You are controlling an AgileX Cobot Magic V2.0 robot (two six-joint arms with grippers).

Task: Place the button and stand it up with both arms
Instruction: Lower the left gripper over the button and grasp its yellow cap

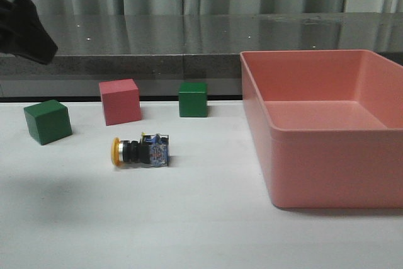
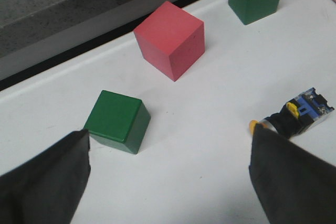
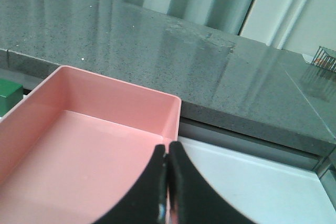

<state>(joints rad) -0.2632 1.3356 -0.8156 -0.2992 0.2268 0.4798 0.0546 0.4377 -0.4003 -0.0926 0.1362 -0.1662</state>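
Observation:
The button lies on its side on the white table, yellow cap to the left, blue-and-clear base to the right. It also shows in the left wrist view, partly hidden behind one finger. My left gripper is open and empty, held above the table to the left of the near green cube and the button. Only a black part of the left arm shows in the front view, high at the far left. My right gripper is shut and empty, over the pink bin's right rim.
A pink cube and two green cubes stand behind the button. A large pink bin fills the right side. A grey stone ledge runs along the back.

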